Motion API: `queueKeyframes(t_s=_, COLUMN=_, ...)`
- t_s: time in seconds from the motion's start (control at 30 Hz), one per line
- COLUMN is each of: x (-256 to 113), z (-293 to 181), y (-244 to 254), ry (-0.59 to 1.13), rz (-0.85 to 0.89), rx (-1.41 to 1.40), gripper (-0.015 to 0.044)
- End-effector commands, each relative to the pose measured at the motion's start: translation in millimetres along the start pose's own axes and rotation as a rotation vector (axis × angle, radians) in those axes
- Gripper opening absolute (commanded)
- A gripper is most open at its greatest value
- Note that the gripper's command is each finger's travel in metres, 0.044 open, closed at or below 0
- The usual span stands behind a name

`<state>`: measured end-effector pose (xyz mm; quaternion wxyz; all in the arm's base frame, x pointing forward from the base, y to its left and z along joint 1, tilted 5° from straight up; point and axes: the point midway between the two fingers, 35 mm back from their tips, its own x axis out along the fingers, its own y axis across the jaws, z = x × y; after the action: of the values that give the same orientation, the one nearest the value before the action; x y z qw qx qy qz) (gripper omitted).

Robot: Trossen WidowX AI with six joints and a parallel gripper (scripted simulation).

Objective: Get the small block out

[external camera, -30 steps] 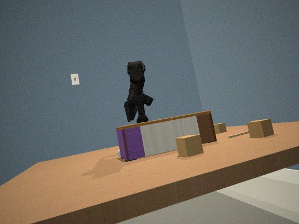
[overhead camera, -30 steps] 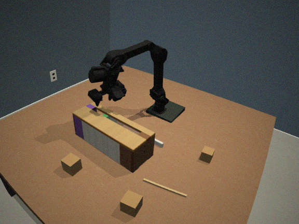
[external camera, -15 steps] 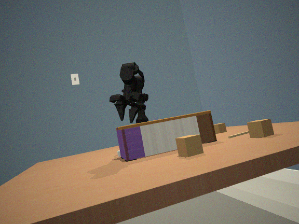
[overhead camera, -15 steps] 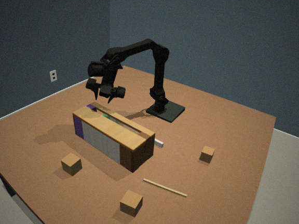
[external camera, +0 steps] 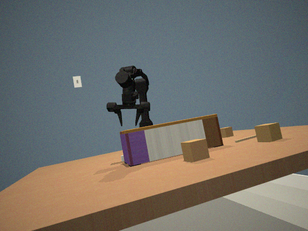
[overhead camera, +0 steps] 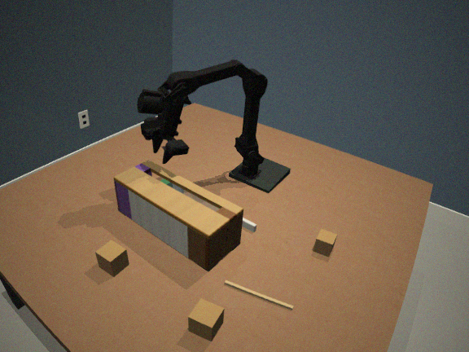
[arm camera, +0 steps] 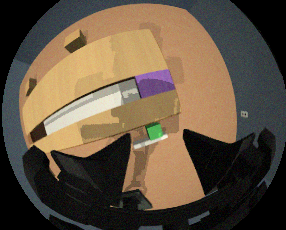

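Observation:
The green block appears on the table just outside the box's arm-base side, near the purple end. In the top view only a bit shows, through the box's top slot; the exterior view hides it. The box stands upright, with a purple panel at one end and a brown one at the other. My gripper is open and empty, pointing down above the purple end's arm-base side. In the wrist view the block lies between the fingertips, well below them.
A white bar lies beside the block. Another white bar lies by the brown end. Three wooden cubes and a thin stick lie around the box. The arm's base plate is behind it.

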<state>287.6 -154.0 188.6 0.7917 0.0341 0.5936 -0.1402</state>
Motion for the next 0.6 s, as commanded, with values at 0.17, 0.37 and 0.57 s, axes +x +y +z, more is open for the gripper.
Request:
queueKeyframes(t_s=0.17, x=-6.6, z=-11.3, y=-15.2, ry=-0.006, rz=0.16, rx=1.247, gripper=0.0285)
queueKeyframes(t_s=0.37, x=-7.5, z=-14.4, y=-19.8, ry=0.034, rz=0.208, rx=1.608, gripper=0.0285)
queueKeyframes(t_s=0.57, x=-8.6, z=-17.1, y=-23.8, ry=0.087, rz=0.25, rx=1.963, gripper=0.0285)
